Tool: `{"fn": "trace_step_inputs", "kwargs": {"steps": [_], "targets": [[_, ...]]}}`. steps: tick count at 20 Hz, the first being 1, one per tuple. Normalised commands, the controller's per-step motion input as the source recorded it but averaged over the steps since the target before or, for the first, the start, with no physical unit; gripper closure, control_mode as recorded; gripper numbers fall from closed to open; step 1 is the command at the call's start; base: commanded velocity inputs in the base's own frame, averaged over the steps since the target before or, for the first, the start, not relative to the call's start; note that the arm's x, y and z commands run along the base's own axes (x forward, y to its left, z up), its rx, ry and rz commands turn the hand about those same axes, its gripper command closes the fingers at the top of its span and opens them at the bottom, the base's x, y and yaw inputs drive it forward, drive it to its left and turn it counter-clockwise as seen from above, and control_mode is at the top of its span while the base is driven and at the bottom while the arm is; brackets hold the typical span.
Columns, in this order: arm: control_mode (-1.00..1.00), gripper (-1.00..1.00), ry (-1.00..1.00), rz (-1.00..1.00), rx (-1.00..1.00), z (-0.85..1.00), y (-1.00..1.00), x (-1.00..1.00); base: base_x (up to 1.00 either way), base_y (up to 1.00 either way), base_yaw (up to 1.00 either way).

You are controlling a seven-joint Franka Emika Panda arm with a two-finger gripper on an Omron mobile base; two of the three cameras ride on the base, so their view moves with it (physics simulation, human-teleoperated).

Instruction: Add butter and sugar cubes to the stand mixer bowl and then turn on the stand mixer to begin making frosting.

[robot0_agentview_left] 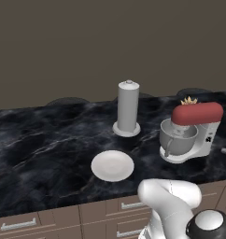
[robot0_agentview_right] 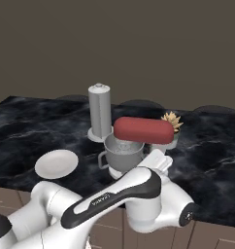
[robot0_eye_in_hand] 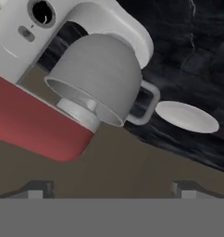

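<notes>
Claw (robot0_eye_in_hand: 112,187) spread wide, holding nothing, aimed at stand mixer (robot0_eye_in_hand: 35,106) and stand mixer bowl (robot0_eye_in_hand: 97,74), probably for its switch

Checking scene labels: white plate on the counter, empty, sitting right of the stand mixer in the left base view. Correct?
Not quite. In the left base view the plate is empty and on the counter, but it sits left of the stand mixer, not right.

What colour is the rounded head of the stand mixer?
Red. The stand mixer has a white body and base; its head shows best in the right base view.
</notes>
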Motion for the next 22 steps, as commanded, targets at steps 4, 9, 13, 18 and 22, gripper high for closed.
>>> {"fn": "trace_step_inputs", "kwargs": {"steps": [4,9,13,18,22], "targets": [[-1.0,-1.0,-0.02,0.0,0.0,-0.18,-0.19,0.0,0.0,0.0,0.0],[-1.0,-1.0,-0.01,-0.05,0.0,-0.13,-0.15,0.0,0.0,0.0,0.0],[-1.0,-1.0,0.0,-0.14,0.0,-0.19,-0.04,0.07,0.0,0.0,0.0],[-1.0,-1.0,0.0,-0.17,-0.01,-0.35,0.0,0.27,0.0,0.0,0.0],[-1.0,-1.0,0.03,-0.13,-0.02,-0.31,0.0,0.31,0.0,0.0,0.0]]}}
